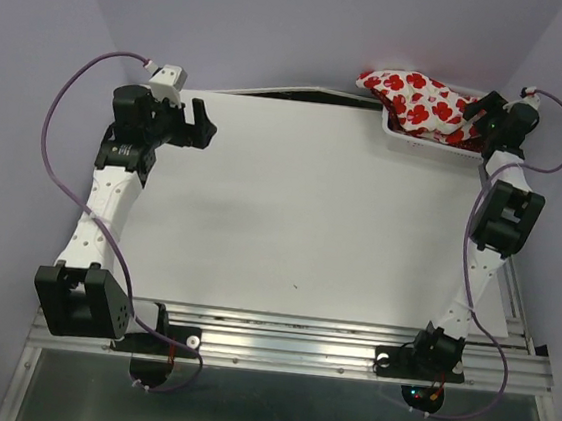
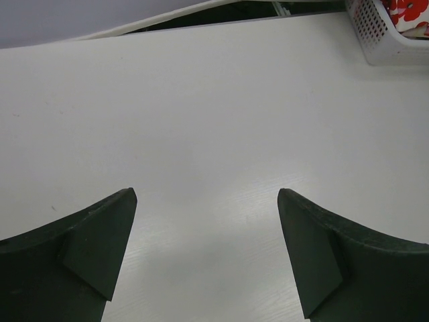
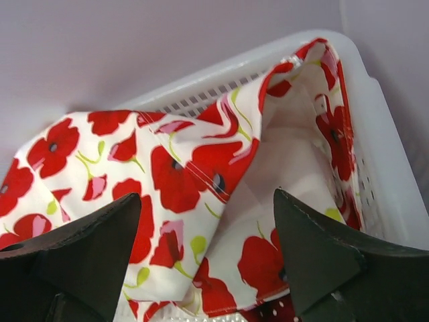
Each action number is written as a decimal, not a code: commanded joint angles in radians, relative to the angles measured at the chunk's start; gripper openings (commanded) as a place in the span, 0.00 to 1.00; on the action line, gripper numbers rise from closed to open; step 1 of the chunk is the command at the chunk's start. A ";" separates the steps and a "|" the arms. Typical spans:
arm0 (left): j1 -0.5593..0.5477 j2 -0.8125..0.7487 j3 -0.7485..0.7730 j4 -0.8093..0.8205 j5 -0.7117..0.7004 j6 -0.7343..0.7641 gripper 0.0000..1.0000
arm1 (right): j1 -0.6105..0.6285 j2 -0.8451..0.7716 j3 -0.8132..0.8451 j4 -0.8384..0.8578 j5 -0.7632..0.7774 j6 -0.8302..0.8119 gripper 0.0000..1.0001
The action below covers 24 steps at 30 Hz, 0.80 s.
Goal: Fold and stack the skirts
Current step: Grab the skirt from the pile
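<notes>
The white skirt with red poppies (image 1: pixel 418 99) lies crumpled in the white lattice basket (image 1: pixel 424 145) at the table's far right corner. My right gripper (image 1: pixel 472 112) hangs just over it. In the right wrist view the right gripper (image 3: pixel 206 194) has its jaws wide apart, straddling a raised fold of the poppy skirt (image 3: pixel 181 168). A sliver of the dark red dotted skirt (image 3: pixel 271 314) peeks out beneath it. My left gripper (image 1: pixel 205 122) hovers open above the bare table at the far left, and nothing sits between the fingers of the left gripper (image 2: pixel 208 191).
The basket's rim (image 3: pixel 375 134) stands close to the purple back wall and the right wall. The white table (image 1: pixel 301 213) spreads between the two arms. In the left wrist view the basket (image 2: pixel 382 40) shows at the top right.
</notes>
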 commanded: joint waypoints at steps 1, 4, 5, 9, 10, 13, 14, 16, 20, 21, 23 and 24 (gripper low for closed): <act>0.001 0.015 0.034 0.046 0.008 -0.006 0.99 | -0.003 0.037 0.097 0.148 -0.048 0.064 0.84; -0.001 0.035 0.045 0.042 -0.006 -0.002 0.99 | 0.006 0.072 0.141 0.150 -0.072 0.087 0.79; 0.001 0.039 0.051 0.039 -0.012 0.000 0.99 | 0.006 0.086 0.152 0.152 -0.081 0.094 0.77; -0.001 0.068 0.096 0.014 -0.033 0.003 0.99 | 0.015 0.115 0.181 0.167 -0.117 0.149 0.69; 0.001 0.078 0.102 0.009 -0.035 0.003 0.99 | 0.015 0.115 0.184 0.164 -0.121 0.165 0.68; 0.001 0.082 0.114 0.002 -0.033 0.001 0.99 | 0.015 0.098 0.149 0.162 -0.115 0.205 0.68; 0.001 0.081 0.114 0.000 -0.032 0.000 0.99 | 0.015 0.094 0.138 0.162 -0.108 0.215 0.68; 0.001 0.075 0.114 0.002 -0.033 0.000 0.99 | 0.015 0.080 0.108 0.147 -0.080 0.244 0.69; 0.001 0.065 0.106 0.006 -0.038 0.001 0.99 | 0.015 0.080 0.078 0.149 -0.112 0.297 0.68; 0.001 0.064 0.102 0.008 -0.035 0.001 0.99 | 0.015 0.083 0.080 0.153 -0.120 0.307 0.67; 0.001 0.062 0.099 0.008 -0.032 0.001 0.99 | 0.026 0.090 0.088 0.156 -0.132 0.308 0.58; 0.001 0.064 0.097 0.006 -0.032 0.001 0.99 | 0.026 0.089 0.091 0.155 -0.143 0.307 0.51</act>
